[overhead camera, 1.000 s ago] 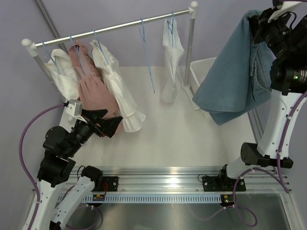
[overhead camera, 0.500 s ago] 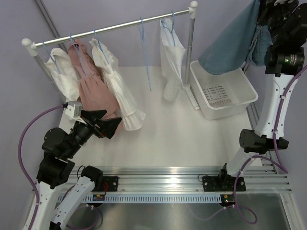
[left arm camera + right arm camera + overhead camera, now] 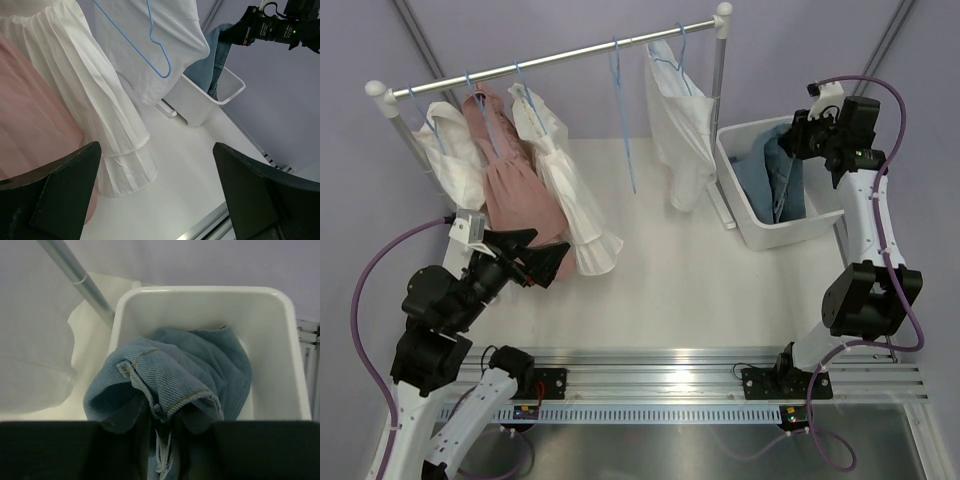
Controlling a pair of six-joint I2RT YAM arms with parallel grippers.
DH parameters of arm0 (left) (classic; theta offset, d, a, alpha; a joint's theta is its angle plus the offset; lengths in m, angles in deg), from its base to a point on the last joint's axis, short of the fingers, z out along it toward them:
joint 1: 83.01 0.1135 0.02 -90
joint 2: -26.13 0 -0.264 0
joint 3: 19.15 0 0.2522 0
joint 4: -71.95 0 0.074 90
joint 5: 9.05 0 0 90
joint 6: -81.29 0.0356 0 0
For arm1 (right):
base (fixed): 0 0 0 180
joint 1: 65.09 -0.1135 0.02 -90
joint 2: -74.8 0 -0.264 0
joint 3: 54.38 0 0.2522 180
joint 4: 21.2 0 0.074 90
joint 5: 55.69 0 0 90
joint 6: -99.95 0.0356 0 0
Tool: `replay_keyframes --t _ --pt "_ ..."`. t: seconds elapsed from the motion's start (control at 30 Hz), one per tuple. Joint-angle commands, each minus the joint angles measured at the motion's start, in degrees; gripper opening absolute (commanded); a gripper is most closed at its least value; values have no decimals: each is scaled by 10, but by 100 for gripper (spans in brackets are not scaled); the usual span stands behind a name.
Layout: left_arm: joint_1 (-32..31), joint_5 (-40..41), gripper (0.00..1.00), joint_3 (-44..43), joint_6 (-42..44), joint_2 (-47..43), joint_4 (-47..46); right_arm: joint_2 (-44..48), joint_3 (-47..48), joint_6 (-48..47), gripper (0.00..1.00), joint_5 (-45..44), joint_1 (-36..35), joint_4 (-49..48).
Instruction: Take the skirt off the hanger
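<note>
Lying bunched in the white bin (image 3: 790,232), the denim skirt (image 3: 775,180) reaches the right end effector (image 3: 798,140) (clamped or not, I cannot tell); the left end effector (image 3: 542,256) stands wide apart.

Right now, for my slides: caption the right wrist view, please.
Blue denim skirt heaped in the white bin, beside the rack's metal post.

- Setting: a robotics lab test bench, not a home or a shop.
- A metal rail (image 3: 670,375) at the table (image 3: 660,270) edge carries two robot arms (image 3: 450,300) with exposed purple cables (image 3: 360,285).
- Plain lilac walls (image 3: 550,25) enclose the bench.
- A small clothes rack (image 3: 550,60), hanging clothes (image 3: 520,180) and a white bin (image 3: 790,232) stand as props.
</note>
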Motion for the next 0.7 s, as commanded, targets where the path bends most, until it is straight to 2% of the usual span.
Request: replay_keyframes --t 0.0,0.03,0.07,0.13,0.17,0.2,0.23,0.37,0.5,0.67 --pt "0 19 99 -27 -24 23 -18 -12 23 -72 35 70 1 52" --pt "-1 18 99 -32 -27 29 -18 -21 30 -90 42 98 1 109" --pt "-1 18 99 -41 -31 34 -16 -34 35 -103 56 107 1 129" --pt "-1 16 99 -53 -37 51 -13 -36 38 -131 73 109 1 166" --pt "-1 16 99 -63 -39 56 -12 -25 34 -137 80 104 1 171" --pt "-1 16 99 -69 -41 65 -13 -17 31 -147 92 98 1 174" --pt "0 16 99 -73 -41 69 -12 -6 27 -153 99 89 2 173" --pt "0 40 99 -100 -44 91 -11 61 30 -167 99 79 2 183" --pt "-1 80 99 -133 -56 125 -7 112 19 -166 99 122 2 210" --pt "0 140 98 -213 -68 215 -1 188 -60 -191 99 282 2 263"
